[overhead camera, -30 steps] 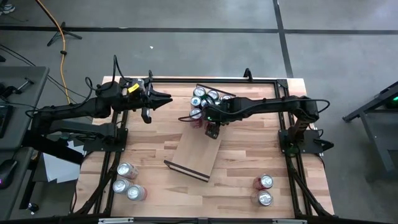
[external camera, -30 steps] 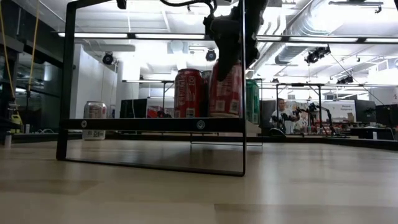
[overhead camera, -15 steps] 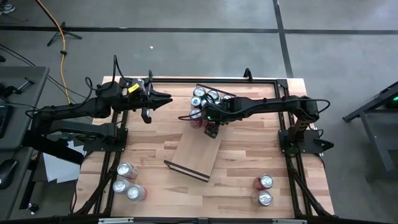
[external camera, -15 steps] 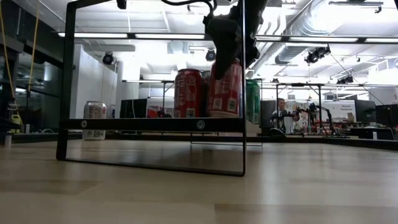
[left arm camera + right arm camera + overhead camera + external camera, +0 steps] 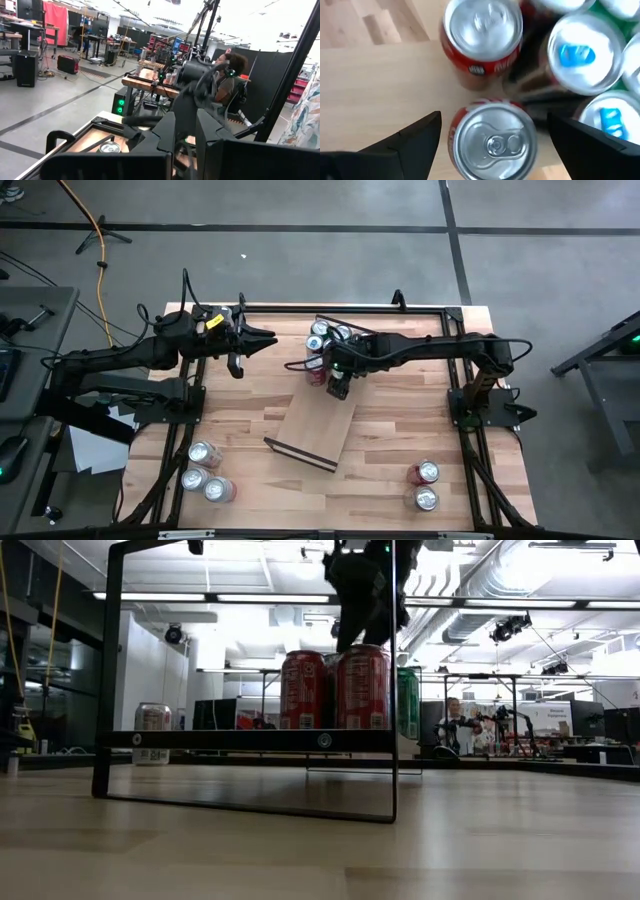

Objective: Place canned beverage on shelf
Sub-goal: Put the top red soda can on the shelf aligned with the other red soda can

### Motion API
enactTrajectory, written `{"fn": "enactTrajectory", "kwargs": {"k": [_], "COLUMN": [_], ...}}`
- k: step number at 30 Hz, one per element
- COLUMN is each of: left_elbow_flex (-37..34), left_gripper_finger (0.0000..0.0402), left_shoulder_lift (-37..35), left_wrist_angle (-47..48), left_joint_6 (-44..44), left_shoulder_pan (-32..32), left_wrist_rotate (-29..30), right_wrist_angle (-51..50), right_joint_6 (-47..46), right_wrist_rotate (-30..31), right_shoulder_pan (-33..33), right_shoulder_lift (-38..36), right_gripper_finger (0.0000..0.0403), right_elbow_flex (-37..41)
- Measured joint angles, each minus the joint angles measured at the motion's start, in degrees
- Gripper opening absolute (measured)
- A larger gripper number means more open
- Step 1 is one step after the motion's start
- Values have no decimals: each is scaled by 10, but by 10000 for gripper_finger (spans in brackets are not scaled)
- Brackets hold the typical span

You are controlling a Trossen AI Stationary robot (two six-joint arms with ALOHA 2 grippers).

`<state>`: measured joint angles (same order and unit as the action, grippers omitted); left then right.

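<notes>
1. The right end effector point(image 5: 362, 615) has lifted clear of the red aluminium beverage can point(image 5: 363, 687) and hangs right above it; half a second back its dark fingers were still down around the can's sides.
2. In the right wrist view those fingers point(image 5: 407, 137) stand spread wide either side of the can's silver lid, touching nothing. That reads as a release: my call is the placing is done and only the pull-away is left.
3. The can stands upright on the flat light-wood shelf with thin dark metal rails point(image 5: 318, 420), at the crowded end farthest from the low camera. It is on the open-board side of the cluster of red, green and blue-tabbed cans point(image 5: 328, 335), close against its red neighbour.
4. Room around the shelf: tight on the cluster side, so straight up looks the safest exit; a sideways swing could clip the neighbours. The rest of the board, toward the near rail, lies bare.
5. The left end effector point(image 5: 262, 340) waits closed and empty, off to the left of the shelf's crowded end, well apart from it.
6. Loose cans point(image 5: 203, 470) sit on the wooden counter point(image 5: 390, 465), well clear of the shelf's near end.
</notes>
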<state>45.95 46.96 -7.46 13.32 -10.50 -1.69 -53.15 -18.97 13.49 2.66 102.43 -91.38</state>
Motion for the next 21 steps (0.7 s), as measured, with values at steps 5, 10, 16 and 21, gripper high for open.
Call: {"fn": "enactTrajectory", "kwargs": {"k": [5,10,16,21], "left_elbow_flex": [0,0,0,-1], "left_gripper_finger": [5,5,1,0], "left_shoulder_lift": [0,0,0,0], "left_wrist_angle": [0,2,15,61], "left_joint_6": [0,-1,-27,-26], "left_shoulder_pan": [0,0,0,0], "left_wrist_rotate": [0,0,-17,-32], "right_wrist_angle": [-28,-115,-180,-55], "right_joint_6": [67,137,131,38], "right_wrist_rotate": [-1,1,8,-40], "right_shoulder_pan": [-2,-21,-54,-76], "right_shoulder_lift": [0,-1,-53,-166], "right_gripper_finger": [347,325,196,26], "right_elbow_flex": [-62,-124,-55,152]}}
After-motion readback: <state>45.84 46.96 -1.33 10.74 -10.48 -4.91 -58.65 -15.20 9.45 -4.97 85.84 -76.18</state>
